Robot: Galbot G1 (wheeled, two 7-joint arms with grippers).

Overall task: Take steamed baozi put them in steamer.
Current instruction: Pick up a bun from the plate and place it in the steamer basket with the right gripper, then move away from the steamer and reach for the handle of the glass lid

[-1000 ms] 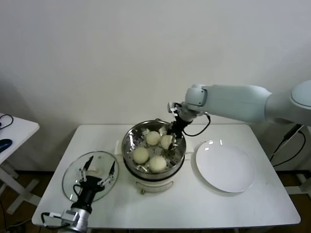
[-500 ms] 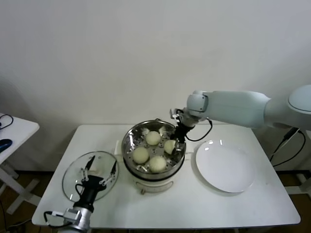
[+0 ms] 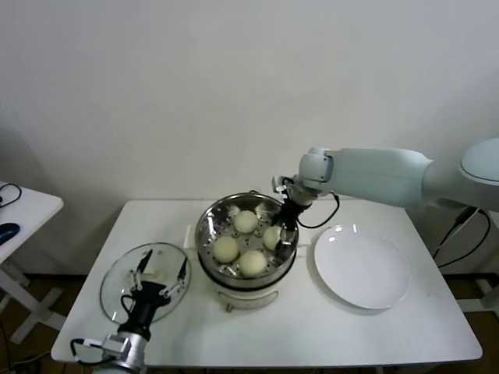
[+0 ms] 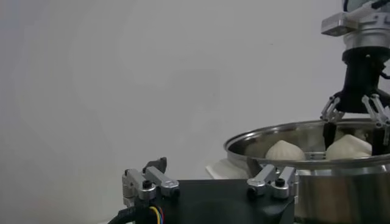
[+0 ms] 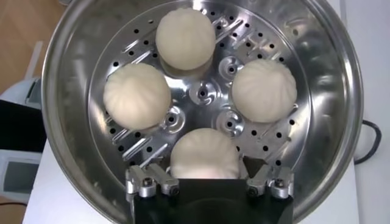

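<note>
The steamer (image 3: 209,234) stands mid-table, a steel pot with a perforated tray (image 5: 204,94) on a cream base. Four steamed baozi lie on the tray: far (image 3: 246,221), right (image 3: 270,237), left (image 3: 226,248) and near (image 3: 253,262). My right gripper (image 3: 283,227) hangs inside the pot's right rim, open, its fingers flanking the right-hand baozi (image 5: 204,152), which rests on the tray. The left wrist view shows that gripper (image 4: 356,125) over the pot rim (image 4: 268,137). My left gripper (image 3: 161,269) is open and empty above the glass lid at the front left.
A round glass lid (image 3: 117,290) lies flat at the table's front left. A flat white plate (image 3: 361,267) lies right of the steamer. A small side table (image 3: 23,206) stands off to the left. A cable (image 3: 460,226) hangs at the far right.
My right gripper lowered the fourth baozi from just above the tray onto its right side, and the fingers now stand apart from it. The left arm has barely moved.
</note>
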